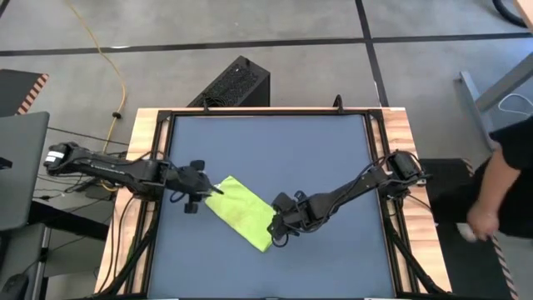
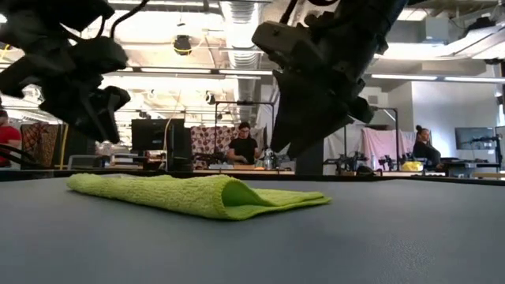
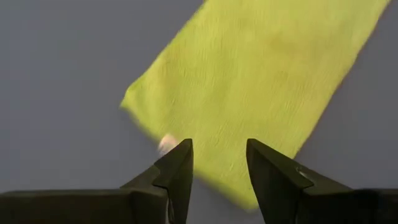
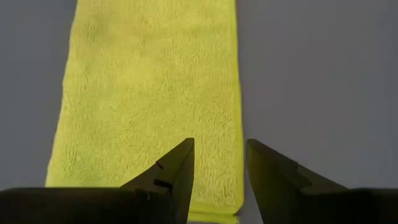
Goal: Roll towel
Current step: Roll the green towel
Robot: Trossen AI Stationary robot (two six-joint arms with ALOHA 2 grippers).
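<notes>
We see the towel (image 1: 241, 212) folded flat on the surface (image 1: 275, 150); left gripper (image 3: 219, 163) & right gripper (image 4: 219, 163) both spread, above opposite ends, holding nothing.

Grey floor (image 1: 250, 33) with dark seams surrounds the wooden-edged table (image 1: 143, 125); a yellow cable (image 1: 108, 58) trails across it. Beyond, ceiling ducts (image 2: 237, 20), strip lights (image 2: 410, 76), monitors (image 2: 150, 134) and seated people (image 2: 243, 146) fill the room.

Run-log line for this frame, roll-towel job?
towel: folded flat strip on mat, unrolled | left gripper: open, above one end | right gripper: open, above other end | nothing held
</notes>
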